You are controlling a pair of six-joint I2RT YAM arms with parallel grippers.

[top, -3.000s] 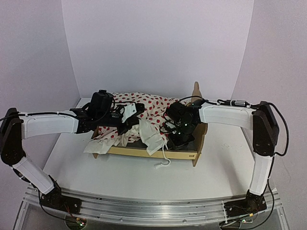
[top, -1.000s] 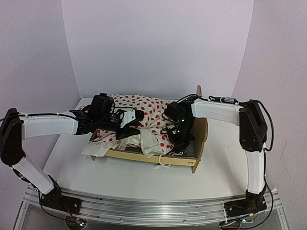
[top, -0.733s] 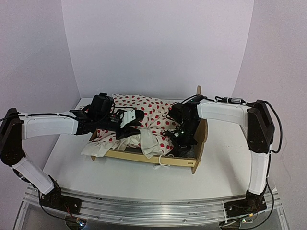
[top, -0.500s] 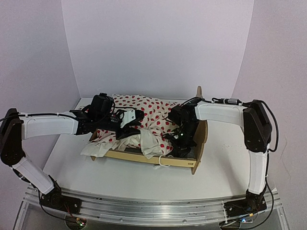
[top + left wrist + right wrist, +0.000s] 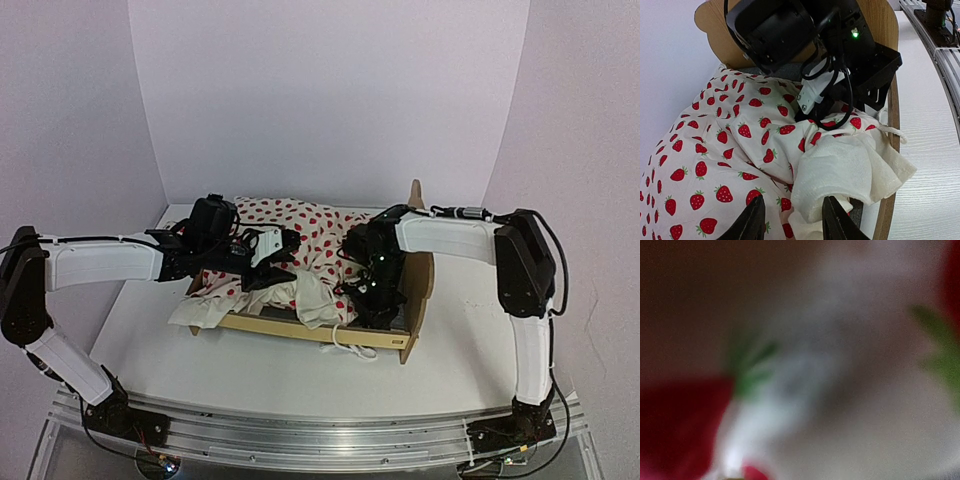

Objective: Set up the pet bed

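The pet bed [image 5: 300, 328] is a light plywood frame in the middle of the table, with its tall headboard [image 5: 422, 275] at the right end. A white blanket [image 5: 305, 222] printed with red strawberries lies bunched over it. My left gripper [image 5: 283, 262] is part open over that blanket [image 5: 730, 150]; in the left wrist view, cloth fills the gap between its two dark fingers [image 5: 754, 222]. My right gripper [image 5: 378, 300] points down into the bed by the headboard, its fingertips buried in cloth. The right wrist view shows only blurred strawberry fabric [image 5: 805, 390] against the lens.
A white cord [image 5: 352, 345] from the blanket trails over the bed's front rail onto the white table [image 5: 470, 330]. Lilac walls stand close behind and on both sides. An aluminium rail [image 5: 320, 435] runs along the near edge.
My right gripper has shifted a little about the headboard end and sunk lower into the cloth. The white cord has slid to the right. The left arm has not moved.
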